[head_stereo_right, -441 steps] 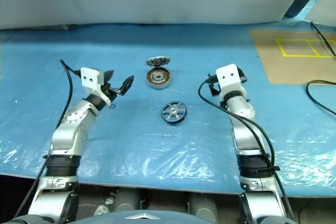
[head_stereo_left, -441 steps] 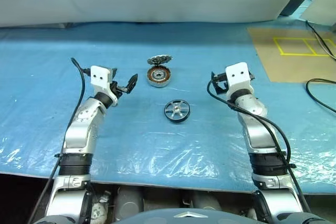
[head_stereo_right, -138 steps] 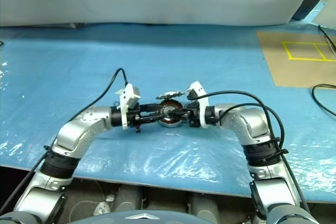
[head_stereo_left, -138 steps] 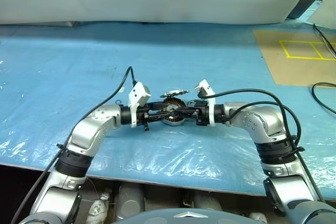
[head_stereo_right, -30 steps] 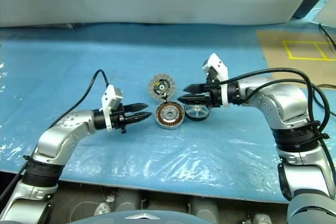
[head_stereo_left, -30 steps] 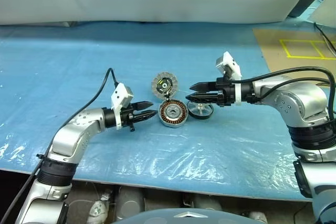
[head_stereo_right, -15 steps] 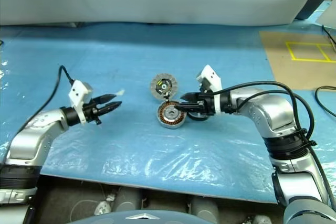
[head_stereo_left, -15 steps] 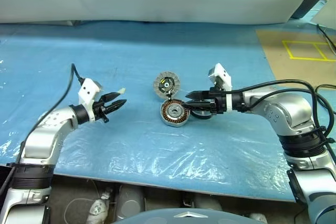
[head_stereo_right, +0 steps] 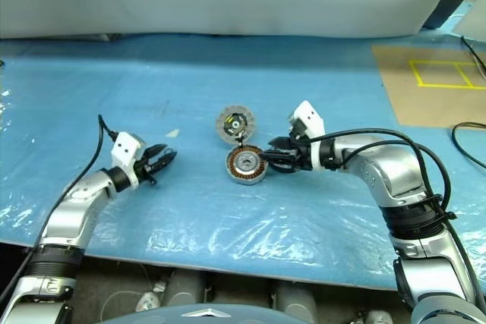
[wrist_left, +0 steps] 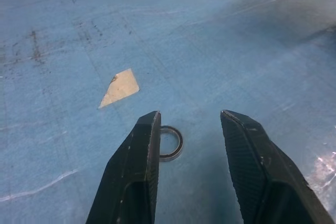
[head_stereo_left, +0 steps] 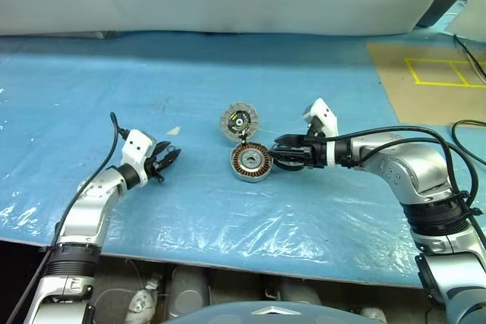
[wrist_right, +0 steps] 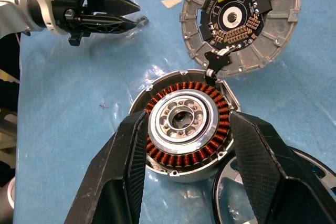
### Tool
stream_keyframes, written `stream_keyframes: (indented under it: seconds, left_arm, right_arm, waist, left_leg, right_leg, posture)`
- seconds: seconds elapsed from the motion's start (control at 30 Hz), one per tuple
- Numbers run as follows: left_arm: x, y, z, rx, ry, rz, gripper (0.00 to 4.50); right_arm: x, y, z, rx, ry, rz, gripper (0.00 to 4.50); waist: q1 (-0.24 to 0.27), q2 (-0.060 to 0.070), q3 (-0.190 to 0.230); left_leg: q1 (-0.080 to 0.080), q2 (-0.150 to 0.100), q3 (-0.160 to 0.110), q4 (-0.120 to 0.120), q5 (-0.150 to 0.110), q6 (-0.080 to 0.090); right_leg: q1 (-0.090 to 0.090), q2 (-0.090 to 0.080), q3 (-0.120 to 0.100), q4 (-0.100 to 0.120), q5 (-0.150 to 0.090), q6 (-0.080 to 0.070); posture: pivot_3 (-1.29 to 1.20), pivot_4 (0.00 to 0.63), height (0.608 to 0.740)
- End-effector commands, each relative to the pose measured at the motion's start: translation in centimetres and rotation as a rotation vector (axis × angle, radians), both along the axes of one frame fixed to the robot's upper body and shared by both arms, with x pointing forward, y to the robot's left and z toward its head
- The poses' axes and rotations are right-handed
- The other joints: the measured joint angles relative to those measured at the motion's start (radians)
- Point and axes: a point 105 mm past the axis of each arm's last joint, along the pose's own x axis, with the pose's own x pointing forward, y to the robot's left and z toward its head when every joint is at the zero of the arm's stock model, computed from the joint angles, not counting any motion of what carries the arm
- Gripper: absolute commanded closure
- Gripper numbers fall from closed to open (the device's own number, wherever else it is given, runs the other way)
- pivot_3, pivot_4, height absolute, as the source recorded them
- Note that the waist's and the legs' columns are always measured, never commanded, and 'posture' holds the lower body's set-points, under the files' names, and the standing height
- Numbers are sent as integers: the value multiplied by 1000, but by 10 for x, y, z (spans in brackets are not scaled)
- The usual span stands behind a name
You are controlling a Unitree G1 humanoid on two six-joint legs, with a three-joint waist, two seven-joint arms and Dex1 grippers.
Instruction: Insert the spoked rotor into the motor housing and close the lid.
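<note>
The motor housing [head_stereo_left: 250,163], a silver cup with copper windings, lies open on the blue mat. Its ribbed lid [head_stereo_left: 239,121] stands tilted up from the housing's far rim, inner face showing. The spoked rotor [wrist_right: 312,169] lies on the mat right beside the housing, largely hidden under my right gripper. My right gripper [head_stereo_left: 276,151] is open and hovers low at the housing's right side; in the right wrist view its fingers [wrist_right: 123,166] frame the housing [wrist_right: 184,124]. My left gripper [head_stereo_left: 171,157] is open and empty, well to the left, close over the mat.
A small metal ring [wrist_left: 170,142] and a pale scrap [wrist_left: 119,86] lie on the mat by the left gripper's fingers. A brown board with yellow lines [head_stereo_left: 425,73] sits at the back right, with black cables [head_stereo_left: 471,123] near it.
My left gripper has drawn away from the housing to the left and sunk toward the mat. The right gripper has come down a little over the housing and rotor.
</note>
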Motion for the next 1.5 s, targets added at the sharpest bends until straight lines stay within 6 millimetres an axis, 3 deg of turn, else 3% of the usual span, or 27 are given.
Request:
stream_keyframes:
  seconds: [0.03,0.33,0.77,1.1,1.27,1.43,1.5]
  left_arm:
    - [6,-1,7,-15,-53,18,2653]
    - [16,12,-10,-28,-24,129,2653]
    - [-7,10,-32,-21,93,59,2653]
    - [8,5,-33,6,83,82,2653]
    - [6,8,-39,18,104,82,2653]
    - [-2,9,-51,41,161,50,3767]
    - [-3,8,-52,45,169,49,3821]
  right_arm:
    - [5,-3,6,6,-41,-18,1933]
    - [12,-7,2,-9,-40,-53,1933]
    - [13,-13,-4,-33,-35,-78,1933]
    - [16,-14,-13,-58,-29,-92,1933]
    - [16,-16,-14,-65,-29,-100,1933]
    - [17,-17,-14,-64,-30,-108,1901]
    - [17,-17,-14,-62,-29,-109,1901]
  waist:
    - [1,0,0]
    - [0,0,0]
    - [0,1,-1]
    - [1,2,-1]
    - [1,3,-2]
    - [0,4,-2]
    - [-2,4,-3]
  left_leg:
    - [0,0,0,0,0,0]
    - [0,0,0,1,0,0]
    - [1,0,0,2,0,0]
    - [7,0,0,2,0,0]
    - [8,0,-1,2,0,0]
    - [9,0,-1,1,0,0]
    - [10,0,-1,0,0,0]
  right_leg:
    - [0,0,0,0,0,0]
    - [0,0,0,2,0,0]
    - [1,0,0,2,0,0]
    - [6,0,1,2,0,0]
    - [7,0,1,2,0,0]
    - [7,0,1,2,0,0]
    - [7,0,2,2,0,0]
  posture:
    - [0,150,740]
    - [0,150,740]
    - [0,150,740]
    - [0,150,740]
    - [0,150,740]
    - [0,150,740]
    - [0,150,740]
